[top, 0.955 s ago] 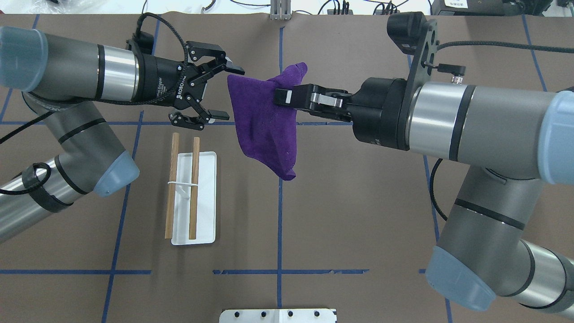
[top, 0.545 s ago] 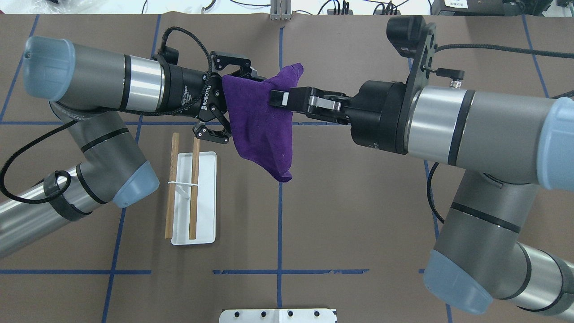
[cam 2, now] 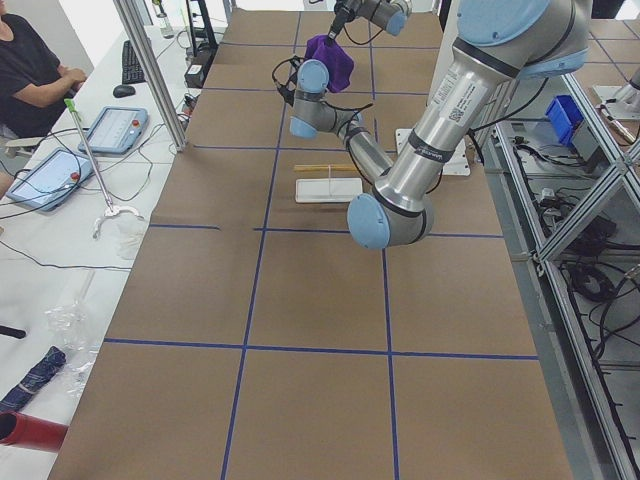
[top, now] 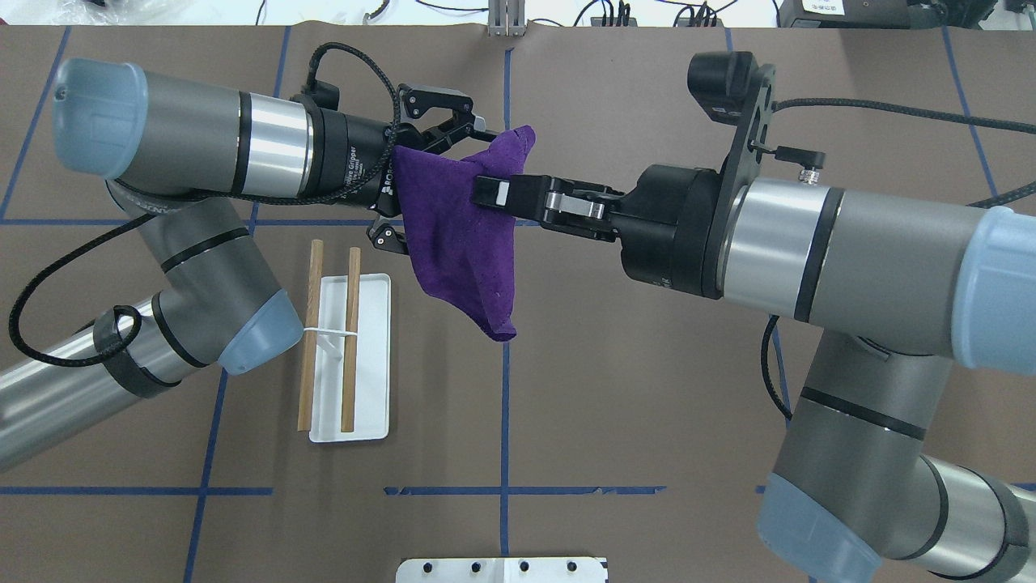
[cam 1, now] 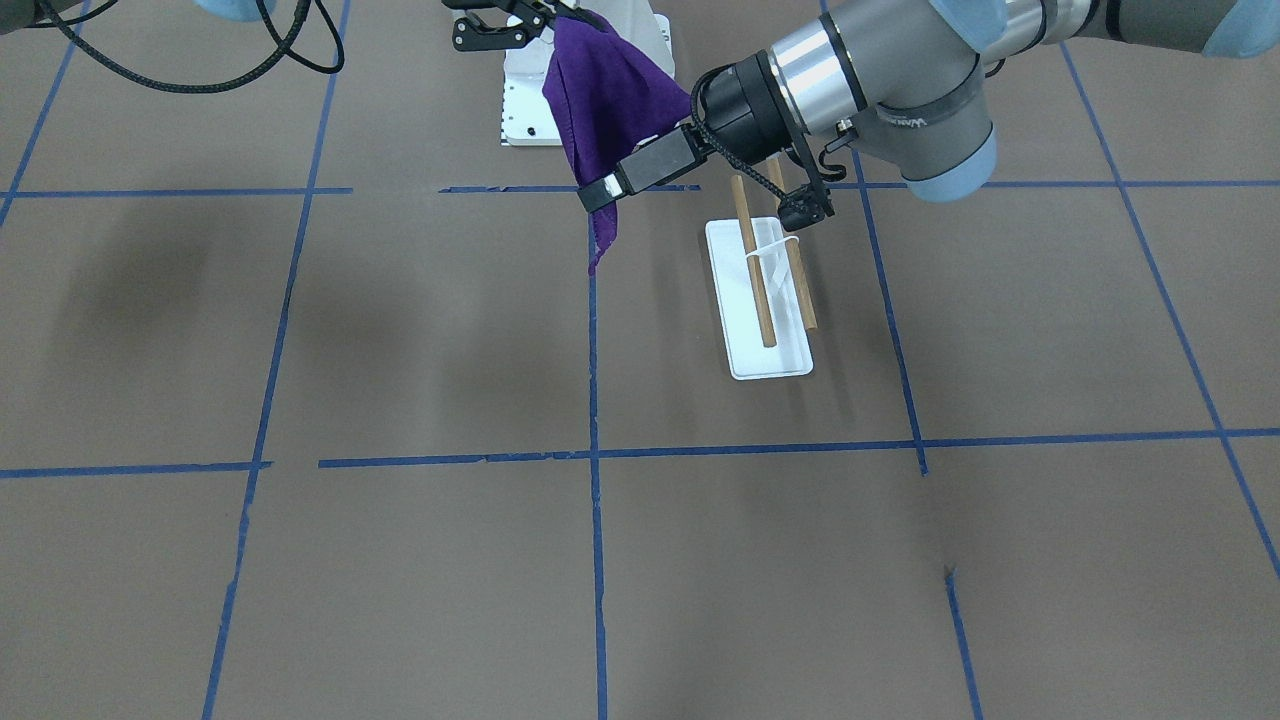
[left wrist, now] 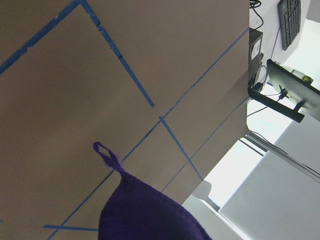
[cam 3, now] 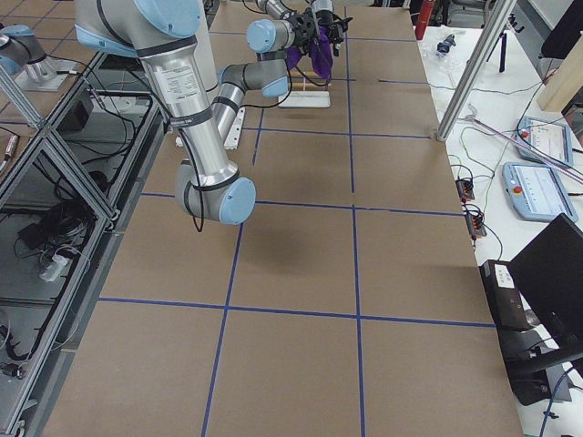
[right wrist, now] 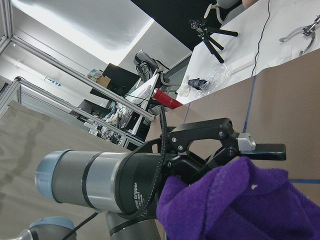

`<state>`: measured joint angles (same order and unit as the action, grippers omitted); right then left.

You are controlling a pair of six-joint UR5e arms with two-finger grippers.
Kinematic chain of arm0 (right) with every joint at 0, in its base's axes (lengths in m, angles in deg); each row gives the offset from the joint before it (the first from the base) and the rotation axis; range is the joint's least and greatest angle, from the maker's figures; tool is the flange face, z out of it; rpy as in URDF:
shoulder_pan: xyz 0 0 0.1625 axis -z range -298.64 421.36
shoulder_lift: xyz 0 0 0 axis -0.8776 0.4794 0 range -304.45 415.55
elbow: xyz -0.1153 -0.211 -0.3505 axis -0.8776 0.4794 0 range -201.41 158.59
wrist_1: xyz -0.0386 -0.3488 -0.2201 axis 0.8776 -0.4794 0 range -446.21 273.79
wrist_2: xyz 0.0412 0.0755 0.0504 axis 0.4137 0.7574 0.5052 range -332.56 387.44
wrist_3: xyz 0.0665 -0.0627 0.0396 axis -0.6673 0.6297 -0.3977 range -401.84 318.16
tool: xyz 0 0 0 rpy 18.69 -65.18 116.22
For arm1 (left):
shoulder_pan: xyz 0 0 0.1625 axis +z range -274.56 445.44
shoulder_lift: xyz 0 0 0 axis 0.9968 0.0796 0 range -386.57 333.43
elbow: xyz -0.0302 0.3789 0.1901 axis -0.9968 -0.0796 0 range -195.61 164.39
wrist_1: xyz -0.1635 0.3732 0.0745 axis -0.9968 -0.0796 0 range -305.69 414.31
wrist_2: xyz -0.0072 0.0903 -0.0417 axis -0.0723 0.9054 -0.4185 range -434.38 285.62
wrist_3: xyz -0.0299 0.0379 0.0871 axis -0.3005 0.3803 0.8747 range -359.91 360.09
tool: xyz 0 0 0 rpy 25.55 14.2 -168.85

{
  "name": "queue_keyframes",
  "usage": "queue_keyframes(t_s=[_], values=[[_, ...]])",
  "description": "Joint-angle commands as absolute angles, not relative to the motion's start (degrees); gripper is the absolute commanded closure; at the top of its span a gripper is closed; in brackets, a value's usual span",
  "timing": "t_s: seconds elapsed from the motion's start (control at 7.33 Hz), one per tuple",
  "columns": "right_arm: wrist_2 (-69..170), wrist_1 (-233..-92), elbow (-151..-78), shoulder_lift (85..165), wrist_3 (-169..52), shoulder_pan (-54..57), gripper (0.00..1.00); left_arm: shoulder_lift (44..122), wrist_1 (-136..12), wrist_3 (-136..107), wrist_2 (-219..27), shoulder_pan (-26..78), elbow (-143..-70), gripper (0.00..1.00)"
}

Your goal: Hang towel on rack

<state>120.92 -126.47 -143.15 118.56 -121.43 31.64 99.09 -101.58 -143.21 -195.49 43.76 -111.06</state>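
The purple towel (top: 457,235) hangs in the air from my right gripper (top: 486,191), which is shut on its upper part. My left gripper (top: 445,185) is open, and its fingers (top: 453,109) straddle the towel's left edge; the lower fingertip is hidden behind the cloth. The right wrist view shows the towel (right wrist: 240,200) with the left gripper's finger (right wrist: 260,148) just over it. The left wrist view shows the towel's corner (left wrist: 145,212) and its small loop. The rack (top: 350,324), two wooden dowels over a white tray, stands on the table below the left gripper and also shows in the front view (cam 1: 765,280).
A white metal pedestal with bolt holes (top: 502,569) sits at the table's near edge. Blue tape lines cross the brown table. An operator (cam 2: 30,70) sits beyond the table's far side, next to an aluminium post (cam 2: 150,70).
My left gripper has moved right, and its open jaws now reach around the towel's left edge. My right gripper has shifted a little left with the towel.
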Motion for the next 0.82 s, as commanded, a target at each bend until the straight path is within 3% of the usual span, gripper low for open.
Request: queue_keyframes(t_s=[0.0, 0.14, 0.27, 0.41, 0.68], values=[[120.9, -126.4, -143.2, 118.6, -121.1, 31.6, 1.0, 99.2, -101.7, -142.7, -195.5, 43.9, -111.1, 0.03], [120.9, -126.4, -143.3, 118.6, -121.1, 31.6, 1.0, 99.2, -101.7, -142.5, -195.5, 43.9, -111.1, 0.33], [120.9, -126.4, -143.3, 118.7, -121.0, 31.6, 1.0, 99.1, -101.7, -142.3, -195.7, 43.9, -111.2, 0.76], [121.0, -126.4, -143.4, 118.7, -120.9, 31.6, 1.0, 98.8, -101.7, -141.2, -196.3, 43.9, -111.5, 1.0], [121.4, -124.3, -143.2, 120.2, -120.4, 31.6, 1.0, 98.4, -101.7, -139.4, -196.3, 43.8, -111.8, 1.0]])
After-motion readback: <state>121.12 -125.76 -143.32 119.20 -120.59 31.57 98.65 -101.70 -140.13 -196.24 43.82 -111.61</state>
